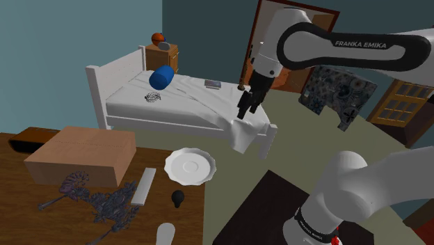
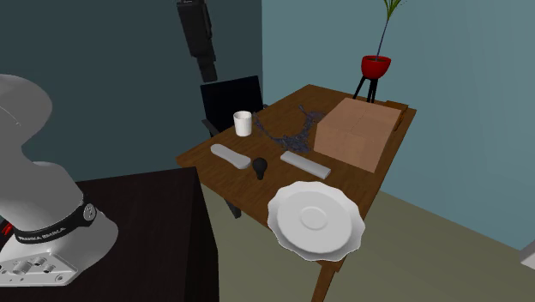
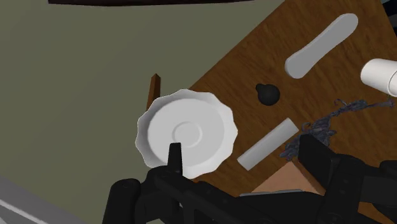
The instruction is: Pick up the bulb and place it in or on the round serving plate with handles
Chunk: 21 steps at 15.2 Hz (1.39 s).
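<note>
The bulb [image 1: 179,198] is small and black and lies on the wooden table [image 1: 21,209], between a white scalloped round plate [image 1: 189,167] and a white cup [image 1: 165,233]. In the second exterior view the bulb [image 2: 260,165] sits near the table's front edge and the plate [image 2: 315,220] overhangs the near corner. A dark ornate openwork dish [image 1: 104,202] lies beside a cardboard box [image 1: 80,156]. My gripper [image 1: 243,111] hangs high above the table, open and empty. In the wrist view the gripper [image 3: 245,159] looks down on the plate [image 3: 186,133] and the bulb [image 3: 268,94].
A flat white bar [image 2: 305,165] and an oblong white piece [image 2: 230,155] lie either side of the bulb. The cup [image 2: 243,123] stands behind them. A black chair [image 2: 233,101] and a red potted plant [image 2: 375,64] stand at the table's far side. A bed [image 1: 181,101] lies beyond.
</note>
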### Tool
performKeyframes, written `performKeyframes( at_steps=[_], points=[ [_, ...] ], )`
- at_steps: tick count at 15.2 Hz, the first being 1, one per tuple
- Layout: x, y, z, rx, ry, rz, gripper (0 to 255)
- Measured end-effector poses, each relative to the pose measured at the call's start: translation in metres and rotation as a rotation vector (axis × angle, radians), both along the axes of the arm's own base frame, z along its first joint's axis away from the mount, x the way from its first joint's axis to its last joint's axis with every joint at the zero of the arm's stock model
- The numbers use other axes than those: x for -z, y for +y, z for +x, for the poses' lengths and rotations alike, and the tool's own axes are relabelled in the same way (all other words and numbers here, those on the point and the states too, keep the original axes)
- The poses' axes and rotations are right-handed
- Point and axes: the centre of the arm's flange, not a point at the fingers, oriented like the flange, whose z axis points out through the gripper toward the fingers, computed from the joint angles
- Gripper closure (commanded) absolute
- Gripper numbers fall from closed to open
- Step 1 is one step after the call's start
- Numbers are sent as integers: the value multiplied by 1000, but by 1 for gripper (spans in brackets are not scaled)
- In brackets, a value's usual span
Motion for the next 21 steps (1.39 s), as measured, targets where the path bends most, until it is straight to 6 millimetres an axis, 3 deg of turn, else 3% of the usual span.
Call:
performKeyframes(
  at_steps=[14, 21],
  points=[
    [169, 42, 51, -24, -1, 138, 0],
    [247, 79, 74, -38, -2, 208, 0]
  ],
)
